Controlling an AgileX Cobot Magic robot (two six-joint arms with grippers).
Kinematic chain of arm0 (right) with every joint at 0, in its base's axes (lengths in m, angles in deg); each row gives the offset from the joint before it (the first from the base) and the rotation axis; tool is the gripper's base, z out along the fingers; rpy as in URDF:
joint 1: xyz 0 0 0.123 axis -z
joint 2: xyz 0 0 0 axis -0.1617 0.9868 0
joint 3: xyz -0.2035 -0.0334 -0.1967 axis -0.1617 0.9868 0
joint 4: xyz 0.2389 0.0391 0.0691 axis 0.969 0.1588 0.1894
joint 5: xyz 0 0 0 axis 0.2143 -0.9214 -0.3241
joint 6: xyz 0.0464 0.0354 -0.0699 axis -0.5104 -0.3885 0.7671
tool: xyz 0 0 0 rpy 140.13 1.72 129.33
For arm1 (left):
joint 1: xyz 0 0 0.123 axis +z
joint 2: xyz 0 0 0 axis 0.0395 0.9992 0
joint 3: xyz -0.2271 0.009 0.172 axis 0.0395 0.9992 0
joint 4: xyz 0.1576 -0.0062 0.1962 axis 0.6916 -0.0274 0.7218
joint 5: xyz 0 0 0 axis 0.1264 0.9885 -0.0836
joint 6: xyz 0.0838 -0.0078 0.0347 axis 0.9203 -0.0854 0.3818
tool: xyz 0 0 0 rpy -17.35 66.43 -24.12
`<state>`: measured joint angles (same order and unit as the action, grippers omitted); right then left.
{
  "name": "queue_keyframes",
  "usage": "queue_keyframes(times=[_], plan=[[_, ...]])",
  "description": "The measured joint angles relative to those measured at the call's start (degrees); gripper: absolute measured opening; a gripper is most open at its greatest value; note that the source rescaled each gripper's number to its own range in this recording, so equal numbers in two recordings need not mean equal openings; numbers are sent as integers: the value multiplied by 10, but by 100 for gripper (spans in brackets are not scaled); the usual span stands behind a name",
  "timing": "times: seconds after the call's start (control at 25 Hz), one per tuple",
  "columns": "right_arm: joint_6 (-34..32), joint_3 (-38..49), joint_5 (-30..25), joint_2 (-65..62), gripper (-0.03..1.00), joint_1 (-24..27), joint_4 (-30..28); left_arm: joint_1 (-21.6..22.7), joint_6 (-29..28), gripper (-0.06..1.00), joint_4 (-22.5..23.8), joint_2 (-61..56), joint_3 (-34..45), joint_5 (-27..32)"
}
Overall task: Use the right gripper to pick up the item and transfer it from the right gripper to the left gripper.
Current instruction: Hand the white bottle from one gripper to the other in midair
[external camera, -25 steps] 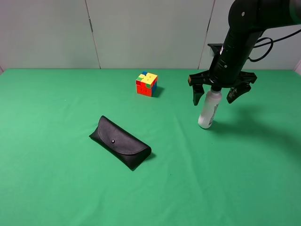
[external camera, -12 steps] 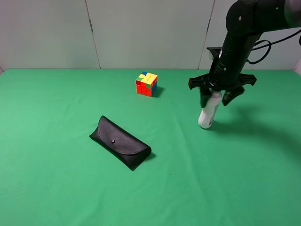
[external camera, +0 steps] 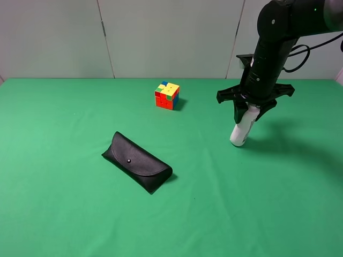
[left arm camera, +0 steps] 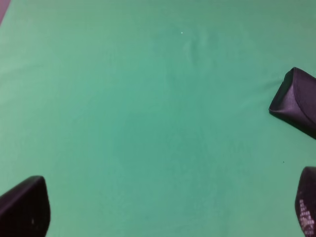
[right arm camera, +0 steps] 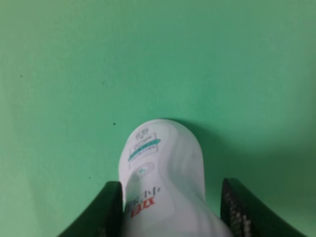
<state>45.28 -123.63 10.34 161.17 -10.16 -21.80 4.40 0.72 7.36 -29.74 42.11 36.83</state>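
While the right claw (external camera: 247, 113) stands clenched on the upper end of the white bottle (external camera: 240, 131), bottle tilted, base low at the right side of the green tabletop (external camera: 64, 134), left claw (left arm camera: 165, 212) spread wide over green cloth near the black glasses case (external camera: 137, 161), puzzle cube (external camera: 167, 95) well apart behind.

Tabletop (external camera: 64, 214): green all over, and we see faint creases in it
Glasses case (external camera: 137, 161): black, lying flat and slantwise left of the middle, snap flap up
Puzzle cube (external camera: 167, 95): multicoloured, sitting near the far edge, well apart from the case
Bottle (external camera: 242, 128): white, tilted, on the right side; its base touches the tabletop
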Motion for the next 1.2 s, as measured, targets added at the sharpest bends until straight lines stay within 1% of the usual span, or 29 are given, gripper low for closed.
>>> queue_keyframes(times=[0.52, 0.76, 0.84, 0.92, 1.2], plan=[[-2, 0, -4, 0, 1, 0, -1, 0, 0, 99, 0, 0, 0, 0], [-2, 1, -3, -29, 1, 0, 9, 0, 0, 99, 0, 0, 0, 0], [4, 1, 1, -47, 1, 0, 25, 0, 0, 99, 0, 0, 0, 0], [17, 1, 5, -65, 1, 0, 58, 0, 0, 99, 0, 0, 0, 0], [97, 4, 31, -134, 1, 0, 172, 0, 0, 98, 0, 0, 0, 0]])
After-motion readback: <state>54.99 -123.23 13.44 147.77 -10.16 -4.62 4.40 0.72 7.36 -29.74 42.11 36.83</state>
